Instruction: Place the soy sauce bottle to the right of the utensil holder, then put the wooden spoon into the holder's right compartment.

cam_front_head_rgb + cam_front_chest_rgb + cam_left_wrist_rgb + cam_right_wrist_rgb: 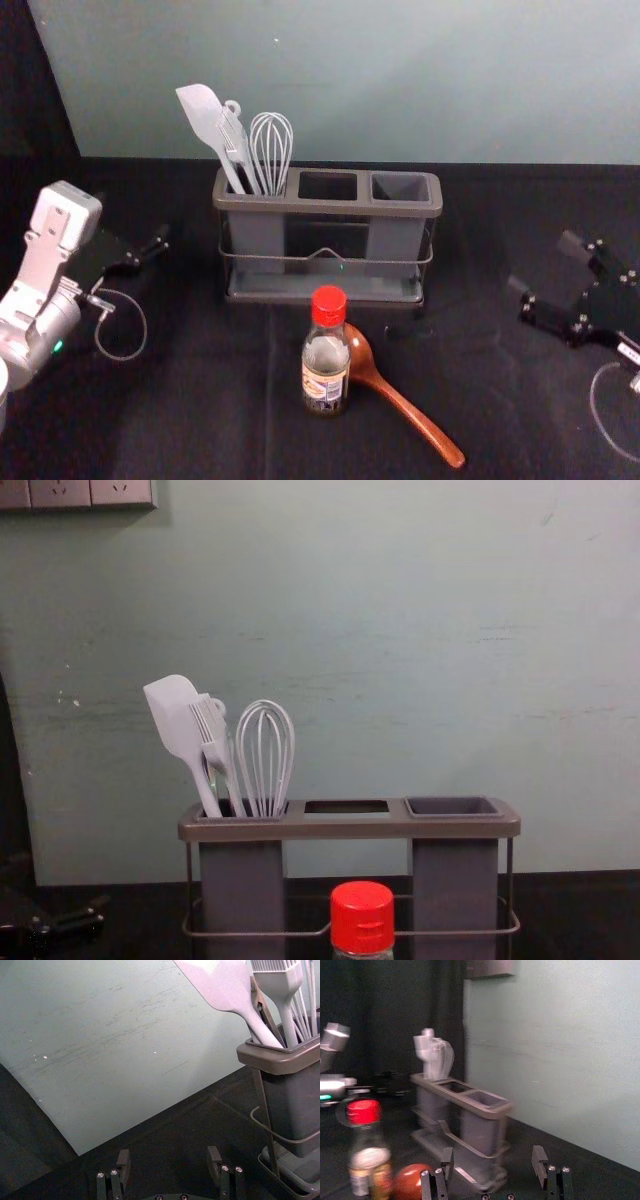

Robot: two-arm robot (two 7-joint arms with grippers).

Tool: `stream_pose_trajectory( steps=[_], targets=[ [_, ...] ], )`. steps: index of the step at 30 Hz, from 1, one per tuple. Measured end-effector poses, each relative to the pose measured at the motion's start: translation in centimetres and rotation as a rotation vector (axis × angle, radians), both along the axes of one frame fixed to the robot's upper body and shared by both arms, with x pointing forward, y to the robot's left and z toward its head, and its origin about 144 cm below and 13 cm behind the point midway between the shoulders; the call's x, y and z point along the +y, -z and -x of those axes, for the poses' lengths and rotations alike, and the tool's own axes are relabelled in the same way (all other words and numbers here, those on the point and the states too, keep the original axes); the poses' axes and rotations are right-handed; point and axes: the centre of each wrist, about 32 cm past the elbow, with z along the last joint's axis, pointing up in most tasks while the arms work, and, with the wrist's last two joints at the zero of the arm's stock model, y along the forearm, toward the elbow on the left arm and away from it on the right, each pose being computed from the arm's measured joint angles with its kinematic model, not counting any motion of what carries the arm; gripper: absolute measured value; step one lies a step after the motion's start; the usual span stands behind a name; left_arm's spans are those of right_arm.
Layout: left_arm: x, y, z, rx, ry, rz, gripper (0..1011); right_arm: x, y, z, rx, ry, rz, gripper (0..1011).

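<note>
The soy sauce bottle [326,360], red-capped, stands upright in front of the utensil holder [328,207]. Just right of the bottle lies the wooden spoon [405,405], bowl toward the holder and handle slanting to the front right. The holder's right compartment [400,187] is empty. My right gripper [540,278] is open at the right side, well apart from bottle and spoon; the right wrist view shows a gap between the fingertips of the right gripper [492,1157]. My left gripper [155,255] is parked left of the holder; the left wrist view has the left gripper [168,1157] open.
A white spatula [178,725], a brush and a whisk [265,755] stand in the holder's left compartment. Behind the holder rises a pale wall [400,80]. Black cloth [200,420] covers the table, with bare cloth between the holder and my right gripper.
</note>
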Motion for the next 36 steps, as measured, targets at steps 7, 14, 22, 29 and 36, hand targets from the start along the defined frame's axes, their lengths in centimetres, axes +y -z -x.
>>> stream_pose_trajectory(
  steps=[7,14,22,29,36],
  targets=[
    [0.0,0.0,0.0,0.0,0.0,0.0,1005,0.6,0.1,0.0,0.038,-0.188,-0.005,1003],
    [0.0,0.0,0.0,0.0,0.0,0.0,1005,2.1,0.3,-0.8,0.099,-0.286,-0.008,1003],
    [0.0,0.0,0.0,0.0,0.0,0.0,1005,4.3,0.0,-2.1,0.126,-0.356,-0.011,1003],
    [0.0,0.0,0.0,0.0,0.0,0.0,1005,6.3,-0.3,-3.1,0.131,-0.403,0.007,1003],
    [0.0,0.0,0.0,0.0,0.0,0.0,1005,8.0,-0.5,-3.7,0.126,-0.437,0.025,1002]
  ],
)
